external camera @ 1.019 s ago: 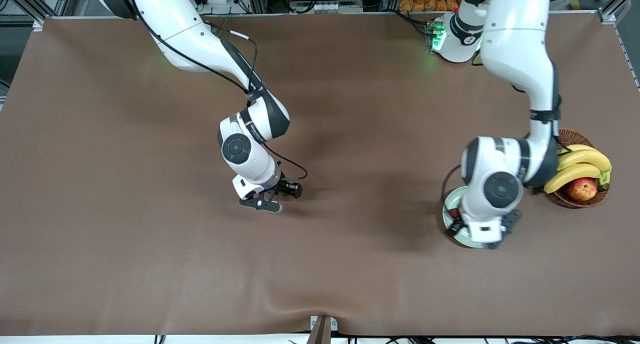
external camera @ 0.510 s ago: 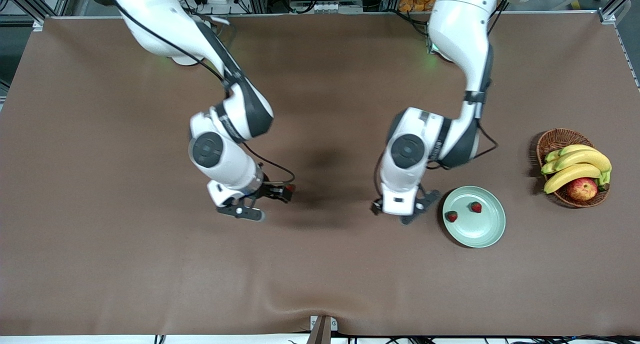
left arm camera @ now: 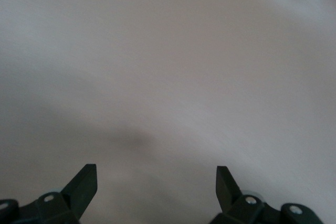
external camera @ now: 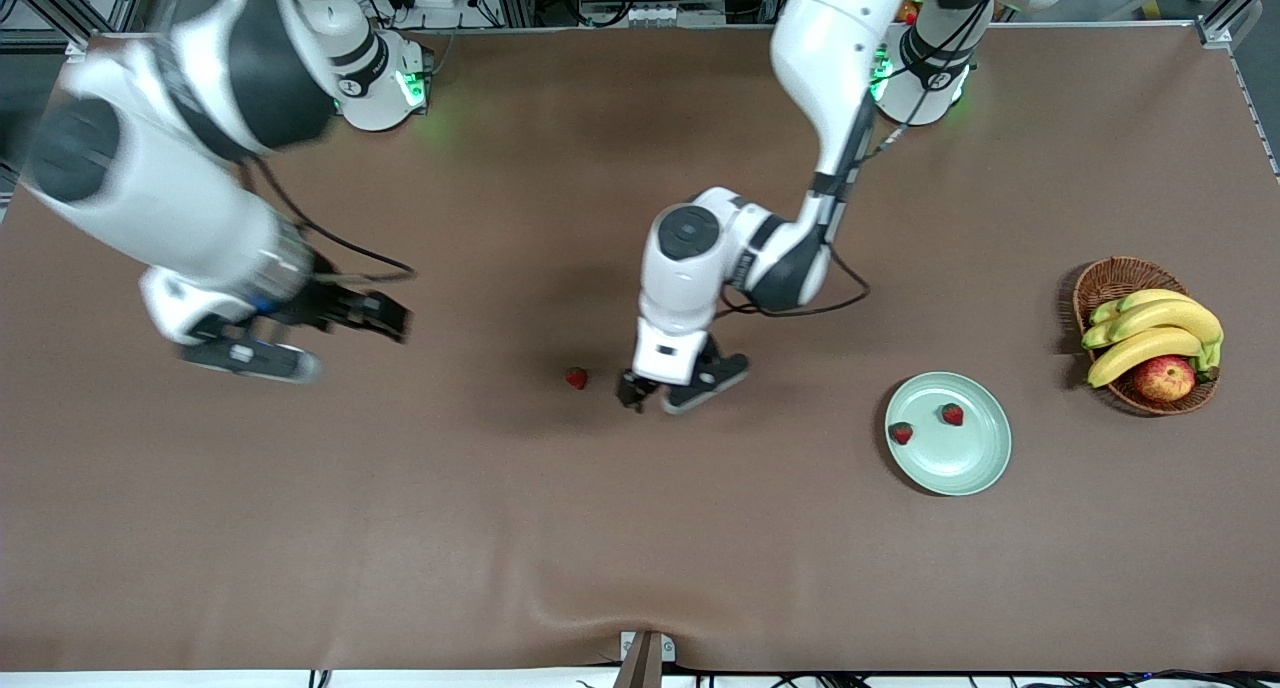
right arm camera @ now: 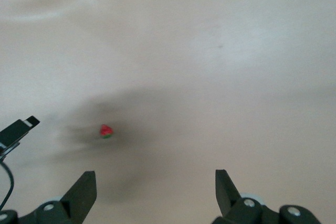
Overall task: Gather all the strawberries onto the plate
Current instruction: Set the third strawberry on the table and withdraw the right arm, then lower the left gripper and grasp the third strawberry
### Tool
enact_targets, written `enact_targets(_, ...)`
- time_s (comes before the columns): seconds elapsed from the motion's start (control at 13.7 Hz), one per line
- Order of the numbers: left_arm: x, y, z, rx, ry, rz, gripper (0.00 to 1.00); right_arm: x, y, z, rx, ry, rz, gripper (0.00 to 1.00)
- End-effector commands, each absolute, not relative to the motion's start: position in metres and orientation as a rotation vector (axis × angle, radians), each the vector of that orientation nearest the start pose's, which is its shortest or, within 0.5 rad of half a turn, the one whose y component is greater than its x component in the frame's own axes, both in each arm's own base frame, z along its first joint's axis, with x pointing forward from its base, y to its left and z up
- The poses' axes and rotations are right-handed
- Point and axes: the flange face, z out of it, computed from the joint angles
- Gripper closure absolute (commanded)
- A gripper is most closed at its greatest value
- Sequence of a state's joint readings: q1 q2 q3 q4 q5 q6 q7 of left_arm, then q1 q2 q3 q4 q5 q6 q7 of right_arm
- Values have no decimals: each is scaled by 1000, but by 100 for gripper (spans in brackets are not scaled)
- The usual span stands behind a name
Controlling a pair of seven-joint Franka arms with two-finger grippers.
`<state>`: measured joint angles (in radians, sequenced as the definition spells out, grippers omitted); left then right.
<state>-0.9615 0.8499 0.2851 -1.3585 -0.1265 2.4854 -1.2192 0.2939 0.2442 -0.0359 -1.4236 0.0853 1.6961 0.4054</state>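
Brown matting covers the whole surface (external camera: pixel 640 528). A pale mint-green plate (external camera: pixel 965 463) is set toward the left arm's end of the surface, nearer the front camera's edge than a wicker basket (external camera: pixel 1105 280) that lies just beside it, closer to that end's edge. Bananas (external camera: pixel 1150 333) and an apple (external camera: pixel 1164 377) are held in the basket.

Two strawberries lie on the plate: one strawberry (external camera: pixel 902 433) at the rim on the side toward the right arm's end, and a second strawberry (external camera: pixel 952 414) close to it, more toward the plate's middle. A third strawberry (external camera: pixel 576 377) lies on the bare matting near the middle of the surface, well apart from the plate; it is also seen in the right wrist view (right arm camera: pixel 106 131).

The left tool (external camera: pixel 660 396) is positioned over the matting just beside the third strawberry, on the side toward the plate. Its fingers (left arm camera: pixel 84 184) are spread wide apart and nothing is held.

The right tool (external camera: pixel 300 343) is raised over the matting toward the right arm's end of the surface. Its fingers (right arm camera: pixel 84 190) are likewise spread wide apart and nothing is gripped.
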Motion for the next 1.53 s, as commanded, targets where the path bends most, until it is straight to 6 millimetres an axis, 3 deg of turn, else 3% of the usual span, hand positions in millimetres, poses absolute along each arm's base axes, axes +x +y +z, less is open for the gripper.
enact_targets(0.0,558,-555,238,-3253,-711,-612,0,609,121,590,-3071,150,-53,0)
enact_targets(0.22,537,-579,221,-3257,-463,-772,0,610,65,600,-3080,61,-61,0)
enact_targets(0.44,519,-595,214,-3228,-323,-824,0,607,32,604,-3088,85,-57,0)
enact_targets(0.66,497,-609,195,-3174,-211,-874,0,590,17,610,-3096,114,5,0)
enact_targets(0.95,479,-620,174,-3153,-122,-919,0,559,-21,626,-3131,64,143,0)
enact_targets(1.31,466,-626,156,-3089,-15,-995,0,551,-44,635,-3127,128,127,0)
enact_targets(1.46,465,-630,158,-3080,3,-1022,0,550,-51,624,-3123,145,162,0)
